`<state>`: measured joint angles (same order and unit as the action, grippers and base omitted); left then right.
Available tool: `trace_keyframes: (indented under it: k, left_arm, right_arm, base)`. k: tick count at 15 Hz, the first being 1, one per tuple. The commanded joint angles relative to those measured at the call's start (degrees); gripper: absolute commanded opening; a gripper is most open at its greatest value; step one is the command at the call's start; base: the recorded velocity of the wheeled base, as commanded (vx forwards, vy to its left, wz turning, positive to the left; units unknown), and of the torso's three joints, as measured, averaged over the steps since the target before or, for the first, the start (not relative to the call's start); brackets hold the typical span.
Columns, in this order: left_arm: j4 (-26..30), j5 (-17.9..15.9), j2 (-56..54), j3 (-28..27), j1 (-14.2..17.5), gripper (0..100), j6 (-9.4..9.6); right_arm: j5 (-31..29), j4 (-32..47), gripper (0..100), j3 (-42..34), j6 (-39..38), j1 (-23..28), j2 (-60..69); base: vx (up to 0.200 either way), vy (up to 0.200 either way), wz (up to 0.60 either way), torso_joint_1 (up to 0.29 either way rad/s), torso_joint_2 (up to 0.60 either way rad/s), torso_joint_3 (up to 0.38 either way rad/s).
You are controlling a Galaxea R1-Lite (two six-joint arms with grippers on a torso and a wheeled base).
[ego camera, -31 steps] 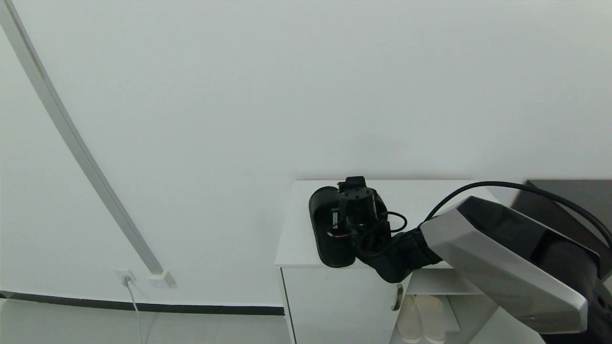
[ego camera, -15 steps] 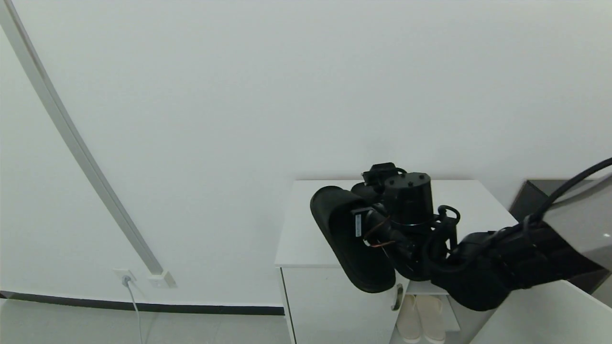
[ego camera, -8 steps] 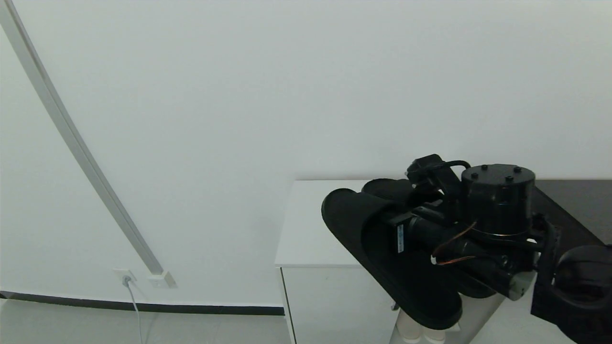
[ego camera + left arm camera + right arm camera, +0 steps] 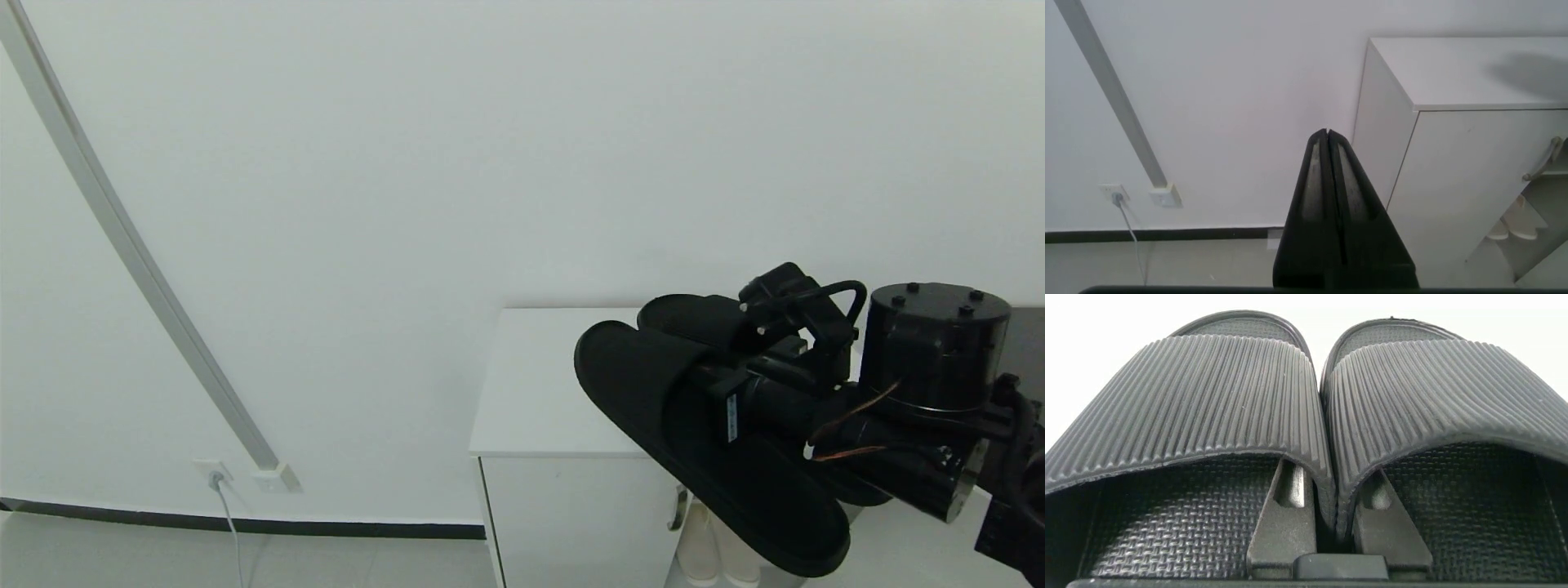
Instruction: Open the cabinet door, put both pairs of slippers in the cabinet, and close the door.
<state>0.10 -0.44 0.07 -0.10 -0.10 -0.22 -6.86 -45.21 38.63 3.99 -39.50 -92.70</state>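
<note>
Head view: black slippers [image 4: 735,482] held in the air at lower right of frame, in front of the white cabinet [image 4: 547,392], toes toward upper left. Right wrist view: right gripper [image 4: 1327,514] clamped on the pair's touching inner walls, one finger inside each slipper. White slippers [image 4: 702,555] stand on the cabinet shelf at bottom edge of head view. Left gripper [image 4: 1328,180]: fingers pressed together.

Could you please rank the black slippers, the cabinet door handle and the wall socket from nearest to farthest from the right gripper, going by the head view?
1. Black slippers: clamped in the right gripper itself.
2. Cabinet door handle: just below, at the door's edge.
3. Wall socket: far to the robot's left, low on the wall.
</note>
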Motion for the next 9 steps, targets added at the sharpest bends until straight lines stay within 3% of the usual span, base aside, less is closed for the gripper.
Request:
trace_keyframes:
  k: [1,3,4,5,9]
  left_arm:
    - [0.0,0.0,0.0,0.0,0.0,0,-0.04]
    - [0.0,0.0,0.0,0.1,0.0,0,0.04]
    - [0.0,0.0,0.0,0.0,0.0,0,0.04]
    - [0.0,0.0,0.0,0.0,0.0,0,0.04]
    - [0.0,-0.1,0.0,0.0,0.0,0,-0.04]
  right_arm:
    - [0.3,0.0,0,-0.3,-0.1,-0.8,-0.4]
    - [3.4,-0.3,0,-1.5,-0.2,-0.8,-1.1]
    - [9.8,-0.4,0,-1.6,0.0,0.8,-2.5]
    - [12.5,-1.2,0,-1.5,0.2,1.8,-3.5]
    - [14.6,-10.8,0,-1.5,0.6,2.3,-9.3]
  base:
    - [0.0,0.0,0.0,0.0,0.0,0.0]
    - [0.0,0.0,0.0,0.0,0.0,0.0]
    - [-0.2,0.0,0.0,0.002,0.0,0.007]
    - [-0.2,0.0,0.0,0.002,0.0,-0.002]
    - [-0.2,0.0,0.0,0.01,0.0,0.004]
